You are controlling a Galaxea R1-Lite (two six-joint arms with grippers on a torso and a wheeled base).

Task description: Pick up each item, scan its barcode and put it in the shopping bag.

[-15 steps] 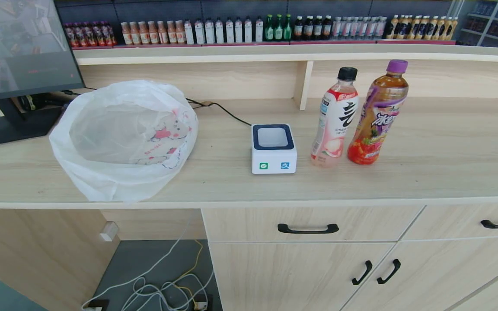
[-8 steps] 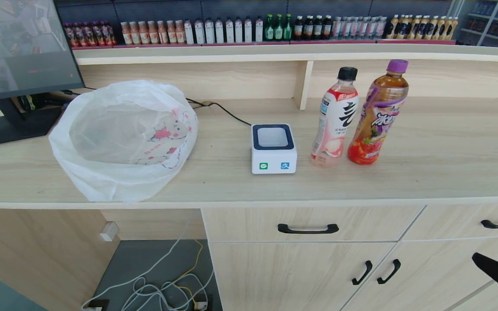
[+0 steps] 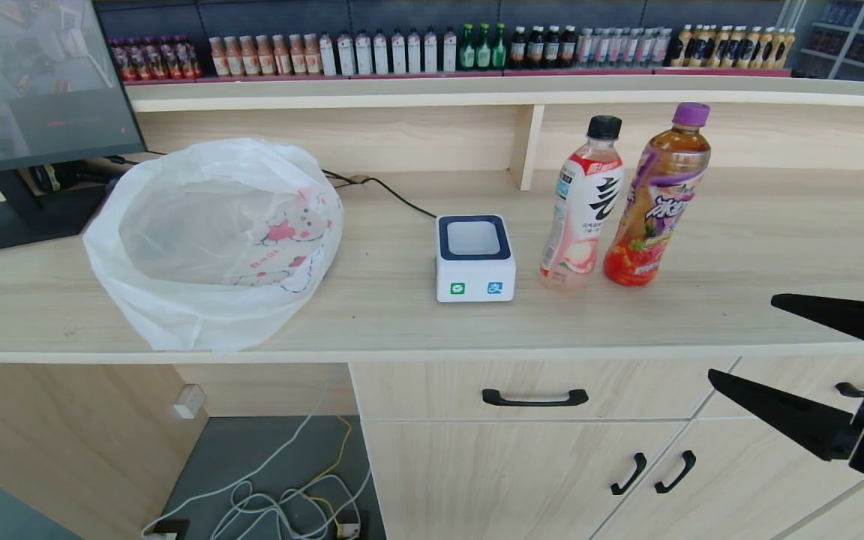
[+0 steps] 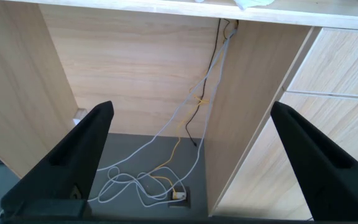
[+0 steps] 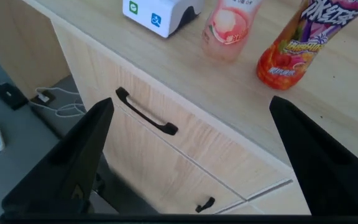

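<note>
The pink bottle [image 3: 582,210] and red bottle [image 3: 653,202] stand on the counter [image 3: 402,322].
We see them side by side, right of the middle of the head view, the scanner [image 3: 475,259] just left of them and the bag [image 3: 207,240] at the left. Our right gripper [image 3: 741,337] is spread wide at the lower right, holding nothing. Our left gripper [image 4: 191,107] is wide too, facing the cables [image 4: 143,186] under the counter.

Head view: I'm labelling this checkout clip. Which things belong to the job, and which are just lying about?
Job: pink bottle, purple-capped bottle, scanner, shopping bag, right hand.
Lying about: monitor, shelf bottles, floor cables.
</note>
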